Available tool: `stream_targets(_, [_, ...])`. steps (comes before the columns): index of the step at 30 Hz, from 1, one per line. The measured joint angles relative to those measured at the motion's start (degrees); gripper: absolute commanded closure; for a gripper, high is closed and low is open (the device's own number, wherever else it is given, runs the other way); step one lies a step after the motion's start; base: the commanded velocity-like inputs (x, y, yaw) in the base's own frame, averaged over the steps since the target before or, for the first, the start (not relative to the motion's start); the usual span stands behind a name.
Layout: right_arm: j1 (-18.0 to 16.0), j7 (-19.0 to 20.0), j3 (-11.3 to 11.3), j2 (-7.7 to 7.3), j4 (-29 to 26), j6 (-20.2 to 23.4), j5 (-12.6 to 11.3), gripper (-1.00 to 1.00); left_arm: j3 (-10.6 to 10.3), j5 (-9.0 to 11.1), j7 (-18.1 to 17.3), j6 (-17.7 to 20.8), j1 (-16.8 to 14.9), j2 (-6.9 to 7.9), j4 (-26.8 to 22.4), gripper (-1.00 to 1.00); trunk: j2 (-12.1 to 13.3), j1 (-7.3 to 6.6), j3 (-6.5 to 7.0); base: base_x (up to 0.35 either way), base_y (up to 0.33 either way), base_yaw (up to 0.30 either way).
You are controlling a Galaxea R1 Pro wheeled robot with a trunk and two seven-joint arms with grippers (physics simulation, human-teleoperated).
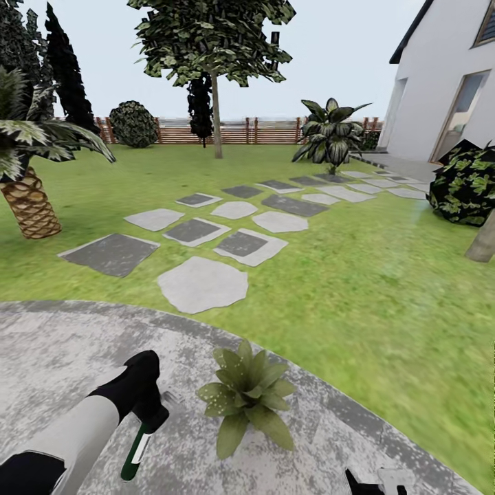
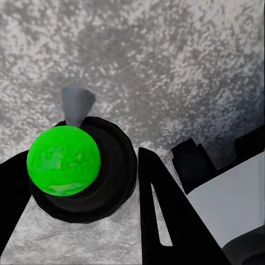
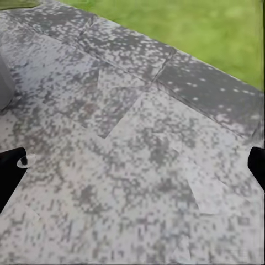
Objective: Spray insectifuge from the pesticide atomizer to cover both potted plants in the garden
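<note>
The robot stands on the round grey patio (image 1: pixel 62 344) at the edge of the lawn (image 1: pixel 371 289), and its left gripper (image 1: pixel 152 407) is clamped on the pesticide atomizer (image 1: pixel 135 454), which hangs from it with the dark green body and white label strip slanting down toward the robot's base. In the left wrist view the atomizer (image 2: pixel 64 160) appears end-on as a bright green disc ringed in black, held between the 2 dark fingers (image 2: pixel 165 221), with a pale grey nozzle (image 2: pixel 76 104) poking out beyond it over the speckled paving. Just beside that gripper, toward the robot's right, 1 potted plant (image 1: pixel 246 397) sits on the patio, a low rosette of pointed green leaves; its pot is hidden under the leaves. The right gripper (image 1: pixel 377 482) peeks in at the bottom edge of the head view, and in the right wrist view its dark fingertips (image 3: pixel 11 171) stand far apart at the 2 sides, spread wide over bare paving with nothing between them. Beyond the patio, grey stepping stones (image 1: pixel 203 283) lead across the grass toward a white house (image 1: pixel 440 75), with a scaly-trunked palm (image 1: pixel 27 199) on the left and a brown slatted fence (image 1: pixel 234 130) at the back.
</note>
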Motion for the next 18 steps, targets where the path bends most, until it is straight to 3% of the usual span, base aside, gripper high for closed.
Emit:
stream_targets(12, [0.0,-0.03,0.0,0.04,0.0,-0.01,0.03,-1.0,0.03,0.02,-0.09,-0.04,0.01,-0.04,-0.1,1.0,0.0,0.02,0.0,0.023,-0.266,0.009])
stream_targets(18, [-0.01,-0.03,0.0,0.04,0.01,0.0,0.04,-1.0,0.02,0.04,-0.05,0.01,0.02,-0.2,-0.04,1.0,0.0,0.02,0.0,0.0,-0.273,0.231])
